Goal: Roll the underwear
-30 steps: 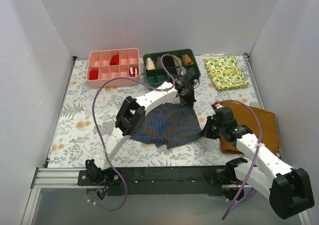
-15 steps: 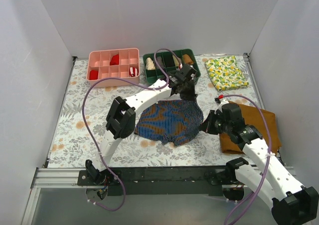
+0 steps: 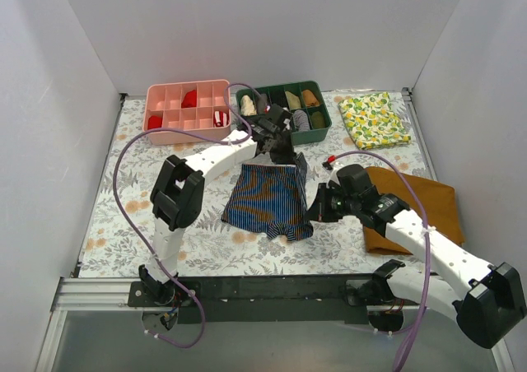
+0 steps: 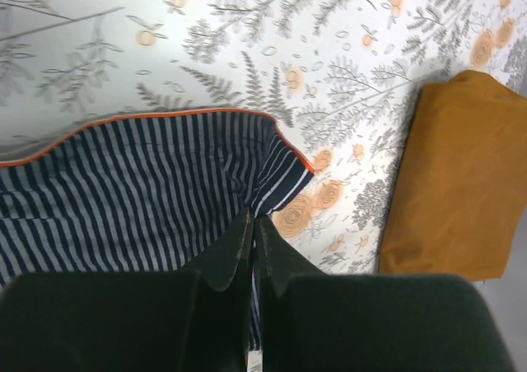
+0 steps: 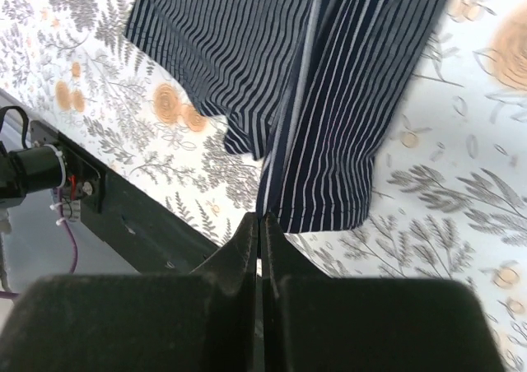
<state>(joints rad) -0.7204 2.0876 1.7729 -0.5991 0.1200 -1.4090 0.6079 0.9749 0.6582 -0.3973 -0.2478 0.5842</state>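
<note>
While left pincer (image 3: 284, 160) nips underwear (image 3: 268, 197) far edge, right pincer (image 3: 311, 214) nips hem.

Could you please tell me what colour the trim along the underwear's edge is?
Orange; the underwear shows it best in the left wrist view.

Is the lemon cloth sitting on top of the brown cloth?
No, the lemon-print cloth lies flat by itself, apart from the mustard-brown cloth.

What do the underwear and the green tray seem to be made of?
The underwear: thin woven fabric, likely cotton, matte; it drapes and folds softly, with a striped weave and an orange hem. The green tray: probably moulded plastic, smooth-looking, with rigid thin divider walls.
</note>
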